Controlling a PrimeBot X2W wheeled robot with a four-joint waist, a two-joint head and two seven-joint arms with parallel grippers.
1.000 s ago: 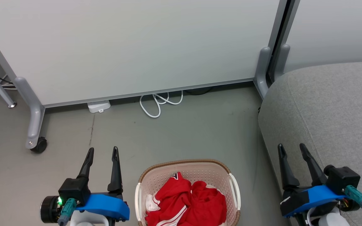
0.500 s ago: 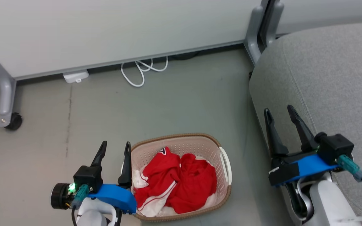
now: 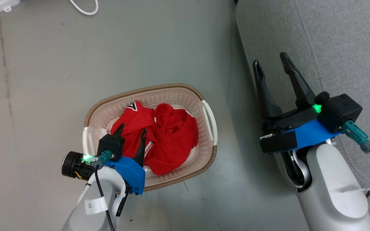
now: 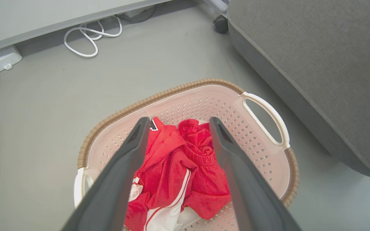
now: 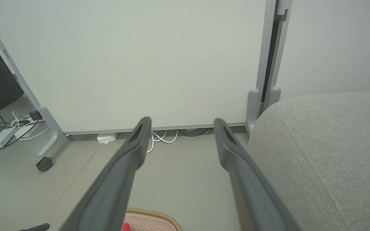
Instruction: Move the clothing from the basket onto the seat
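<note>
Reach step: left pincer (image 3: 132, 129) wide open, empty, poised over clothing (image 3: 169, 134) in basket (image 3: 146, 88); next, drop and clamp fabric.

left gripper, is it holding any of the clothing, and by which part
Nothing is held: the left gripper hangs open over the clothing, fingers apart.

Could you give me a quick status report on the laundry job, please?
Left gripper open over the clothing in the basket. Right gripper open, empty, beside the seat. Nothing seen between basket and seat.
</note>
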